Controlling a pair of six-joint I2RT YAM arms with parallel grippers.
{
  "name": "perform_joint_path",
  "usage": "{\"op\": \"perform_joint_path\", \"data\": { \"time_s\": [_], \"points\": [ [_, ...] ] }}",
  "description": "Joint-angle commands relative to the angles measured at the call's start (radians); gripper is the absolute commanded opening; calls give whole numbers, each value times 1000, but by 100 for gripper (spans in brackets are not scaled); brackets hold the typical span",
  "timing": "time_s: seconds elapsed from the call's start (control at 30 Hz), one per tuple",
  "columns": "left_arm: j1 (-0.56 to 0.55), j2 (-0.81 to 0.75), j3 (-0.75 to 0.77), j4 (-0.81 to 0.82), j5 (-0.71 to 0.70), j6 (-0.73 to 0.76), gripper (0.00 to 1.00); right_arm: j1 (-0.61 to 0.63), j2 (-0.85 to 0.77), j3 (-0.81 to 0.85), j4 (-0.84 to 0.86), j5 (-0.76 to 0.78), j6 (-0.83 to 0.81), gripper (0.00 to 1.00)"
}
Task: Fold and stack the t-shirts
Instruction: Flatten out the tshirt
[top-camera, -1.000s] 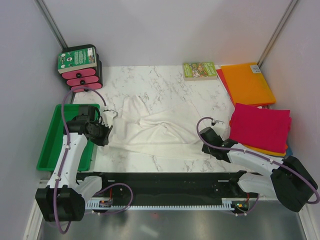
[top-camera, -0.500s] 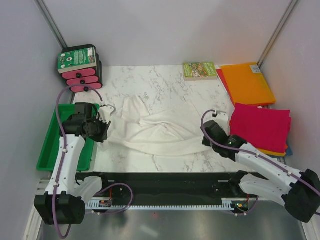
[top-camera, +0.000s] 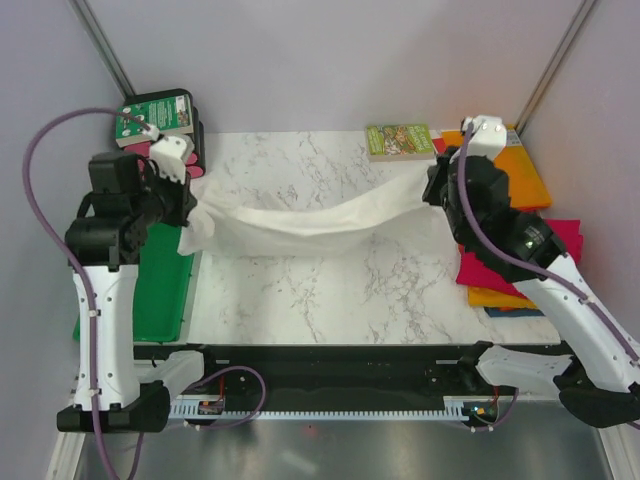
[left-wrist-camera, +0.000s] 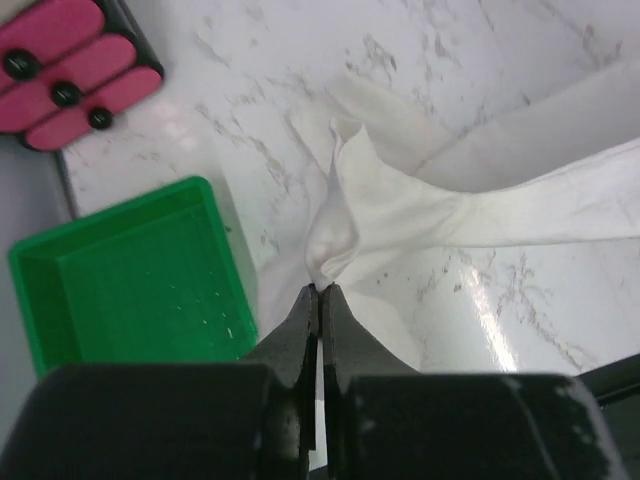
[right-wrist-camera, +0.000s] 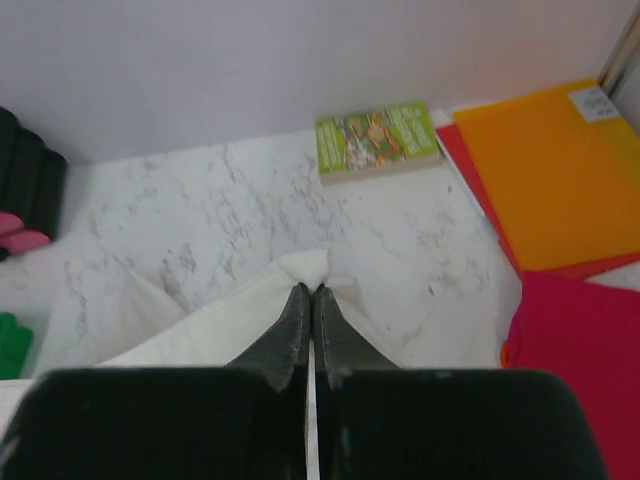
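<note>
Shirt spread: lower both ends level

White shirt (top-camera: 310, 218) hangs stretched across the upper middle of the top view, sagging at centre. Left gripper (left-wrist-camera: 320, 292) is pinched tight on its left end, right gripper (right-wrist-camera: 309, 292) on its right end. Looks like a lay-flat before folding. Lower both ends together with even tension so the cloth lands smooth on the table (top-camera: 340, 300). Avoid the tray (top-camera: 160, 290) at left and the magenta shirt (top-camera: 482, 270) at right.
</note>
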Motion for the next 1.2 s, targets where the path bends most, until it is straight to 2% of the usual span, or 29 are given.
{"op": "perform_joint_path", "data": {
  "time_s": [0.0,0.07,0.2,0.4,0.53,0.63,0.7,0.73,0.77,0.83,0.87,0.9,0.97,1.07,1.1,1.17],
  "points": [
    [5,79,373,7,-41,-99,2,3,60,402,-27,89,-167,0],
    [5,102,465,-15,-47,-110,2,3,58,432,-46,84,-177,0],
    [5,87,443,2,-115,-115,2,3,19,380,-74,128,-178,0],
    [6,59,576,28,-233,-118,2,3,-103,419,14,174,-221,0],
    [5,47,666,25,-264,-108,2,3,-126,440,-37,219,-241,0],
    [6,30,638,2,-259,-93,2,3,-138,409,-75,202,-270,0],
    [5,15,622,2,-264,-99,2,3,-113,465,-158,237,-218,0],
    [5,-5,625,8,-287,-104,2,3,-135,463,-122,262,-213,0],
    [6,-14,630,13,-275,-110,2,3,-215,397,-47,259,-242,0],
    [8,-20,642,4,-227,-108,2,3,-271,348,128,228,-307,0],
    [5,-11,640,-2,-209,-110,2,5,-220,399,120,221,-318,0],
    [5,-2,636,-7,-213,-111,2,8,-158,468,-25,219,-315,0],
    [5,35,634,-30,-233,-119,2,12,14,667,-190,245,-251,0],
    [5,38,605,-24,-210,-130,2,14,-76,558,10,242,-296,0],
    [5,33,585,-22,-202,-133,2,12,-95,542,128,242,-313,0],
    [5,30,550,-21,-155,-122,2,15,-34,649,134,217,-331,0]
  ]
}}
